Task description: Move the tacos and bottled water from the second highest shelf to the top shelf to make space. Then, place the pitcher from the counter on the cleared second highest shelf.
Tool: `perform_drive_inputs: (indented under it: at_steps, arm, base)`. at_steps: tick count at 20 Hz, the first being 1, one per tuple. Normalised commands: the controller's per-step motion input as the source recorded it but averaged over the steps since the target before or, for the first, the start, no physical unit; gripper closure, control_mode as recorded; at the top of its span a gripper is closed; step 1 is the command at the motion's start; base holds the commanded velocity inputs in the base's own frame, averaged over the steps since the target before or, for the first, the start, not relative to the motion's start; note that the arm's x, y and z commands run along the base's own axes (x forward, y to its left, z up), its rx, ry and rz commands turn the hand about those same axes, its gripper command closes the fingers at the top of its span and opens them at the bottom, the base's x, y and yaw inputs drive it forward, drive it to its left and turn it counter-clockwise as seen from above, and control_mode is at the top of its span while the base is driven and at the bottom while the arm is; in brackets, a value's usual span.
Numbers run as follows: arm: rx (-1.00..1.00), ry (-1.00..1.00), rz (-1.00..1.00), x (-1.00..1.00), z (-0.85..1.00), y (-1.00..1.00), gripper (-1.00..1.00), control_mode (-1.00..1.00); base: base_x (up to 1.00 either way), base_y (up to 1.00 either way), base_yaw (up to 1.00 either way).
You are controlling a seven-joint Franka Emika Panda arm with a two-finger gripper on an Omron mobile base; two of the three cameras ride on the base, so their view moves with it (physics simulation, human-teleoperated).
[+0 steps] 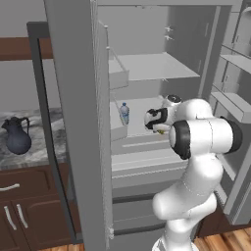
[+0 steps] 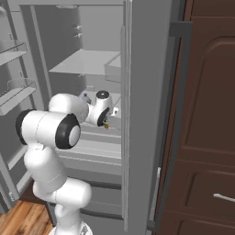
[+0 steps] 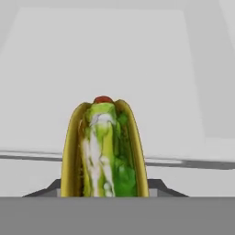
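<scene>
The tacos [image 3: 106, 147], a yellow folded shell with green filling, stand upright between my gripper's [image 3: 108, 190] dark fingertips, which press against both sides of the shell. From the base the gripper [image 1: 156, 128] reaches into the fridge over the second highest shelf [image 1: 139, 110], with a bit of yellow tacos [image 1: 160, 131] at its tip. To its left on that shelf stands the bottled water [image 1: 124, 113]. The top shelf [image 1: 152, 66] above is bare. The dark pitcher [image 1: 17, 136] sits on the marbled counter [image 1: 41, 147] at far left.
The open fridge door [image 1: 78, 122] stands between the counter and the fridge interior. Door racks [image 1: 235, 98] hang on the right side. Lower shelves [image 1: 142, 162] lie under the arm. A tall dark wooden cabinet [image 2: 206, 114] flanks the fridge.
</scene>
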Motion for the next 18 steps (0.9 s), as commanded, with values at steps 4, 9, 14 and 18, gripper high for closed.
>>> perform_drive_inputs:
  at_steps: [4,9,14,18]
  arm:
    - [0.0,0.02,0.0,-1.0,0.67,0.0,1.0,-1.0]
    - [0.0,0.0,0.01,-1.0,0.97,0.02,1.0,-1.0]
    - [0.0,-0.01,0.02,-0.94,1.0,0.18,1.0,-1.0]
    - [0.0,-0.13,0.0,-0.67,1.0,0.27,1.0,-1.0]
  base:
    - [0.0,0.0,0.0]
    - [0.0,0.0,0.0]
    - [0.0,0.0,0.0]
    - [0.0,0.0,0.0]
